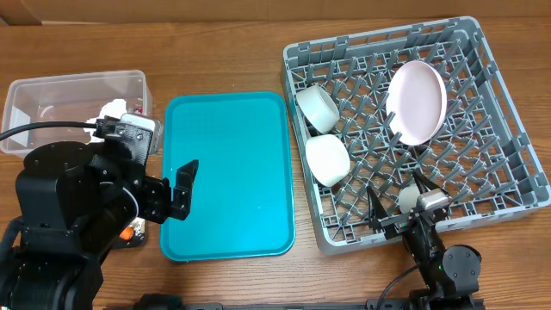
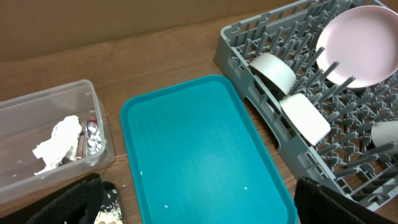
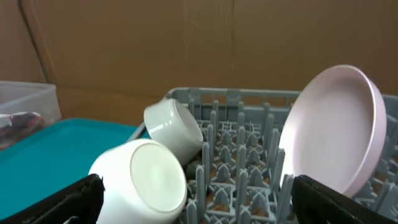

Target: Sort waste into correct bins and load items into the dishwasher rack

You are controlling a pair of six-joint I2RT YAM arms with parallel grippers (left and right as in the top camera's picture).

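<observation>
Your left claw (image 1: pixel 172 191) is wide open and empty, over the left edge of the teal tray (image 1: pixel 228 172). Right claw (image 1: pixel 398 204) is also wide open and empty, at the bottom edge of the rack (image 1: pixel 508 146). Plate (image 1: pixel 417 101), bowls (image 1: pixel 318 108) and cup (image 1: pixel 409 199) sit in the rack, right of frame. Napkin (image 2: pixel 59 143) and wrapper (image 2: pixel 93 137) are in the tub (image 1: pixel 52 90), upper left.

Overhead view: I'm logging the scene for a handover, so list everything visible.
dishwasher rack: one, grey, right side
bowls: two, white, on their sides in rack's left part
plate: one, pale pink, upright in rack's far part
cup: one, white, rack's near edge
serving tray: one, teal, centre
tub: one, clear, far left
napkin: one, white, in tub
wrapper: one, red-and-silver, in tub
left gripper: one, black, open, over tray's left edge
right gripper: one, black, open, at rack's near edge
</observation>
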